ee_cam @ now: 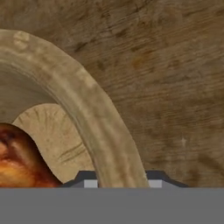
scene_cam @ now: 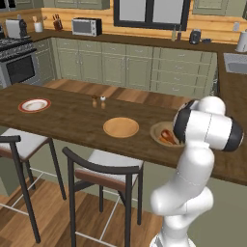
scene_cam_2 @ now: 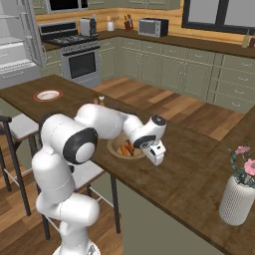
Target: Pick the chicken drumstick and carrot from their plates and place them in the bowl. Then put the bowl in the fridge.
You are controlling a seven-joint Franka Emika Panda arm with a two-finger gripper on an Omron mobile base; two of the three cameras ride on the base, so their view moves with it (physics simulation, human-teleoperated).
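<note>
Here, deep wooden bowl (ee_cam: 92, 118), thick pale rim, glossy reddish drumstick (ee_cam: 15, 159) inside, tool (ee_cam: 121, 181) clamped on rim.

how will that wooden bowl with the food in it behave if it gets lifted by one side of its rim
The bowl looks stiff: thick wooden rim, unlikely to flex. Held at one side, with the jaws straddling the rim, it will probably tilt under its own weight. The glossy chicken drumstick and the carrot lie loose inside and may slide toward the low side.
</note>
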